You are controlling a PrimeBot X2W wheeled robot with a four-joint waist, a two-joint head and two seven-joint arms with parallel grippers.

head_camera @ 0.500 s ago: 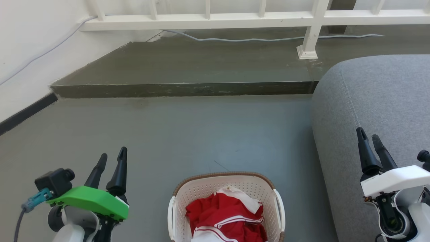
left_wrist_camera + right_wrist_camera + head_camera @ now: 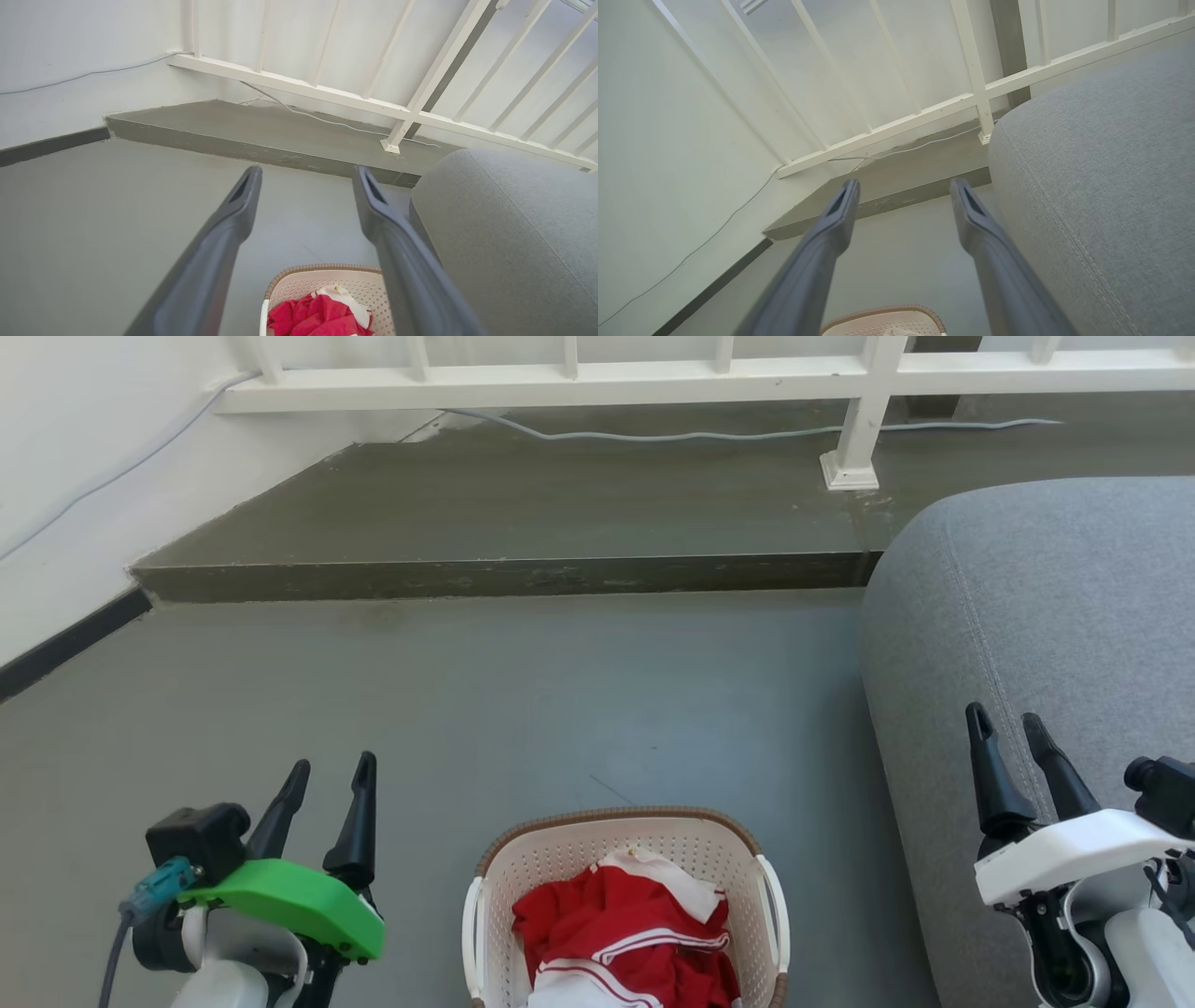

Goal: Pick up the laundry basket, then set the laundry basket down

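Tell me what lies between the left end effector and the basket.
Bare grey floor, seen in the head view; the left end effector stands apart from the basket.

We see a smooth grey floor across the middle of the head view. Above it a raised grey step spans the frame, its darker front edge scuffed. A white railing runs along the top edge, one post footed on the step at upper right, with a pale cable trailing beneath. At upper left we find a white wall with a black skirting strip. A grey fabric sofa bulges in from the right. The light looks soft and even.
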